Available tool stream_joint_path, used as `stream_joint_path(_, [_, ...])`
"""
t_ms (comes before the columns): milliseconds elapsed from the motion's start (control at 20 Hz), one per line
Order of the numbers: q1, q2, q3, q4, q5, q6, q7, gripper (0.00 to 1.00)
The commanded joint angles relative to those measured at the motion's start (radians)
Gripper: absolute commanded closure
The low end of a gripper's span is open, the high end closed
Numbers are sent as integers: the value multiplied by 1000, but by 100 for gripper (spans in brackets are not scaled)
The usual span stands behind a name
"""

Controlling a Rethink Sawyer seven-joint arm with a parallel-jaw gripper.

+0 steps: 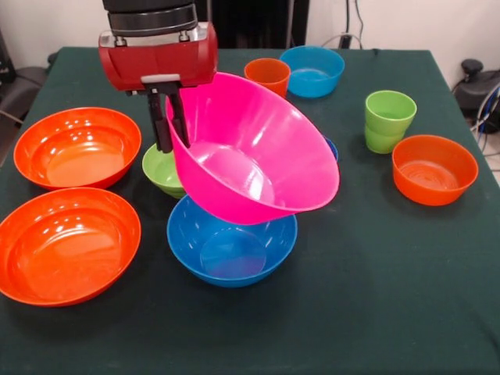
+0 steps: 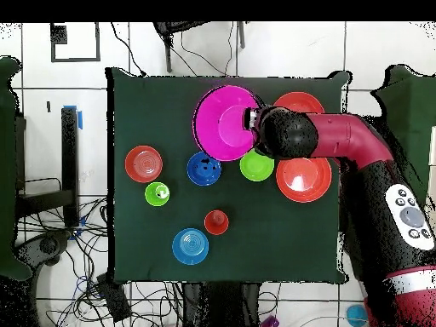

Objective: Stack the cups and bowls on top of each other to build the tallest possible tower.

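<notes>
My gripper (image 1: 172, 121) is shut on the rim of the large pink bowl (image 1: 250, 156), holding it tilted in the air. Directly under it, the large blue bowl (image 1: 232, 246) sits upright on the table. From overhead, the gripper (image 2: 253, 119) grips the pink bowl (image 2: 223, 122), which hides the blue one. A small lime green bowl (image 1: 160, 170) lies just behind the gripper. Two lime green cups (image 1: 388, 119) stand nested at the right, and an orange cup (image 1: 267, 76) stands further back. No tower shows.
Two large orange bowls (image 1: 76, 147) (image 1: 66, 244) sit at the left. At the right is a small orange bowl (image 1: 434, 168), and at the back a light blue bowl (image 1: 312, 70). A dark blue bowl (image 2: 203, 169) is mostly hidden behind the pink one in the front view.
</notes>
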Motion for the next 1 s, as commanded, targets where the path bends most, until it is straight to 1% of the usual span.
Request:
stream_joint_path(50, [12, 56, 63, 44, -53, 48, -239, 100])
stream_joint_path(250, [0, 90, 82, 57, -53, 10, -226, 100])
stream_joint_path(450, [-5, 126, 81, 64, -94, -47, -218, 100])
stream_joint_path(700, [-16, 178, 87, 40, -175, -70, -297, 100])
stream_joint_path(850, [-24, 200, 95, 25, -213, -79, -317, 100])
stream_joint_path(1000, [-29, 209, 108, 11, -237, -62, -332, 100])
